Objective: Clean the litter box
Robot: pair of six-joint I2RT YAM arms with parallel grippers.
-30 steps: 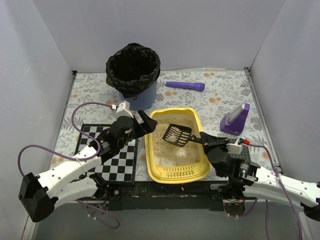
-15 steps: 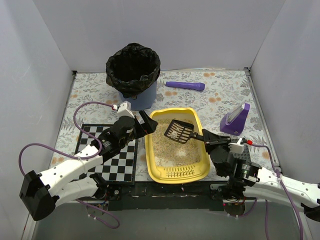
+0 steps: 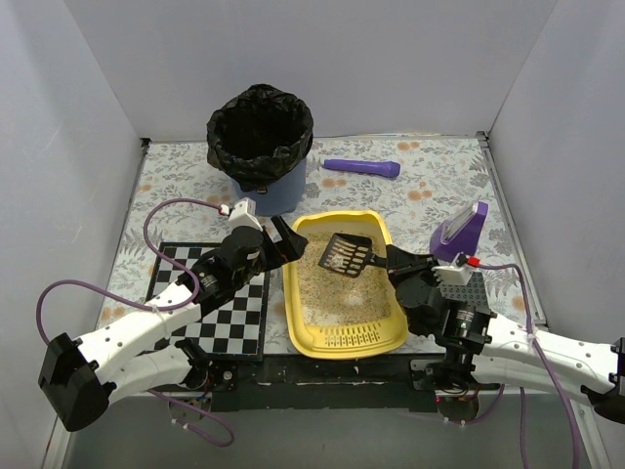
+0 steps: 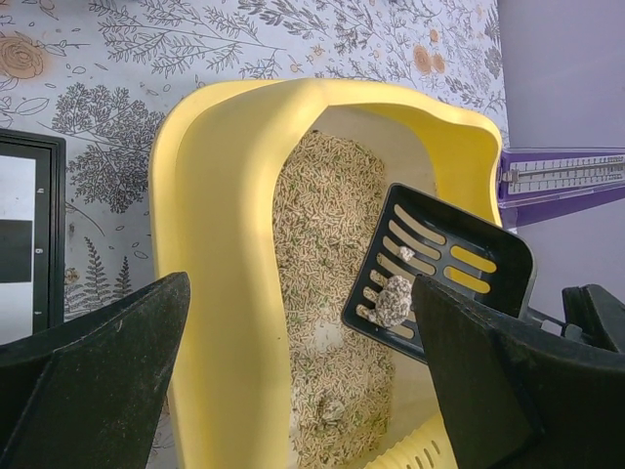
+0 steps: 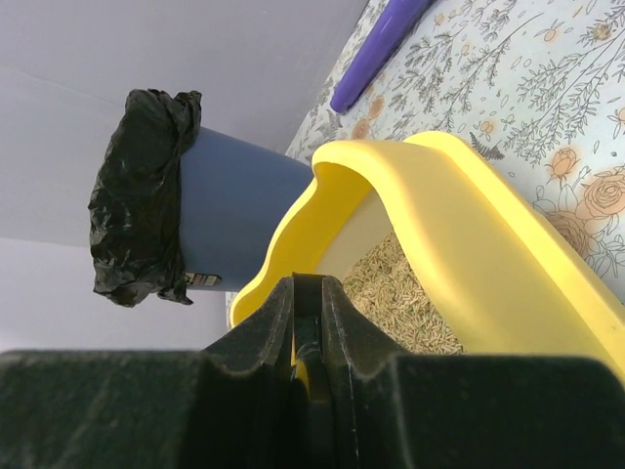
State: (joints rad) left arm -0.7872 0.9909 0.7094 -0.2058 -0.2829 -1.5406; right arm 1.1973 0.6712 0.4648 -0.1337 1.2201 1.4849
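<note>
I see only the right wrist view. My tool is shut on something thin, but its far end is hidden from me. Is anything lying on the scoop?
Observer: Yes, the left wrist view shows a grey clump on the black scoop.
Operator: Where is the scoop head?
Observer: From the top, it is over the far half of the litter box, not over the blue bin.
Operator: And the left tool?
Observer: The left tool is open, beside the box's left rim.
</note>
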